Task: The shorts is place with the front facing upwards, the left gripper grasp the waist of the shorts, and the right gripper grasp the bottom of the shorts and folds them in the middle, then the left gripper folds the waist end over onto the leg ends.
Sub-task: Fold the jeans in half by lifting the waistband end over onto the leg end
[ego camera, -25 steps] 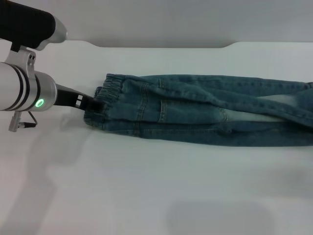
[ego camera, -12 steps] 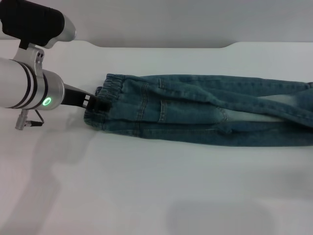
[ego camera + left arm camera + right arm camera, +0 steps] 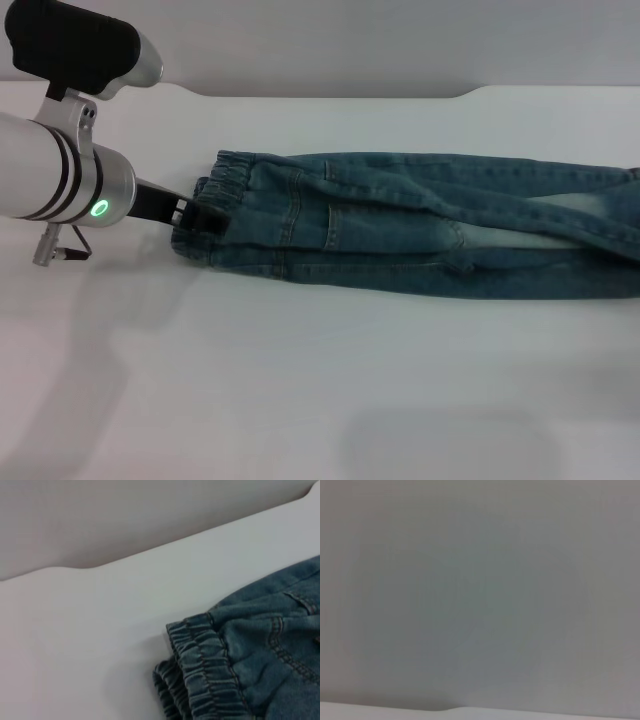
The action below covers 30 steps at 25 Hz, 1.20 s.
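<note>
The blue denim shorts (image 3: 400, 240) lie folded lengthwise across the white table (image 3: 300, 380), front up, with a pale faded patch toward the right. The puckered waist (image 3: 222, 192) is at the garment's left end. My left gripper (image 3: 197, 215), on the arm with the green light, is open at the waist's near corner. In the left wrist view the ruffled waist (image 3: 205, 675) fills the corner, and my own fingers do not show. The leg ends run off the head view's right edge. The right gripper is out of view; its wrist camera shows only a blank wall.
The table's far edge (image 3: 330, 97) has a step near the back right. Bare tabletop (image 3: 100, 630) spreads in front of and to the left of the shorts.
My left arm has shifted a little right over the second. Its fingertips stayed at the waist, and the shorts have barely moved.
</note>
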Available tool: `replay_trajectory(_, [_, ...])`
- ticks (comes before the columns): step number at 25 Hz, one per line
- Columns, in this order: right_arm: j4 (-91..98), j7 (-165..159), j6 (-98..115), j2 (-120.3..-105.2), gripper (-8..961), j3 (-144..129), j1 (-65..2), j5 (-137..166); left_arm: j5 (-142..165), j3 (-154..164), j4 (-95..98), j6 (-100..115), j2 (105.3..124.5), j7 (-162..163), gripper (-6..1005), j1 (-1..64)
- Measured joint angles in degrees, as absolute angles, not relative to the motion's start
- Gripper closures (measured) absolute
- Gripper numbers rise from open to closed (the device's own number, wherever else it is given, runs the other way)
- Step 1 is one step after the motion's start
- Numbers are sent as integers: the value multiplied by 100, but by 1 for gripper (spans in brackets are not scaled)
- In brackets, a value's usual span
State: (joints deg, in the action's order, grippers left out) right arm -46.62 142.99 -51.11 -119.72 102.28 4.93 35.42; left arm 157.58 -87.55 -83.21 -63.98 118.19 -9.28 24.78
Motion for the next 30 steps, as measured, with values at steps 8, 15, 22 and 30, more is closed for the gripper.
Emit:
replay_trajectory(8, [-4640, 14304, -5124, -11973, 823, 10191, 525, 3550, 15766, -8769, -8117, -6438, 11812, -963, 149, 2598])
replay_trajectory(15, [-4640, 14308, -5163, -11956, 952, 10100, 545, 3567, 15760, -8762, -7992, -6390, 11814, -967, 145, 2634])
replay_trajectory(22, [-4640, 14309, -5166, -11949, 954, 10057, 539, 3573, 15758, -8746, -7975, -6333, 11819, -969, 146, 2637])
replay_trajectory(30, [-4640, 14309, -5131, -11944, 953, 10055, 545, 3577, 15489, -8646, -7861, -6279, 11818, -993, 147, 2660])
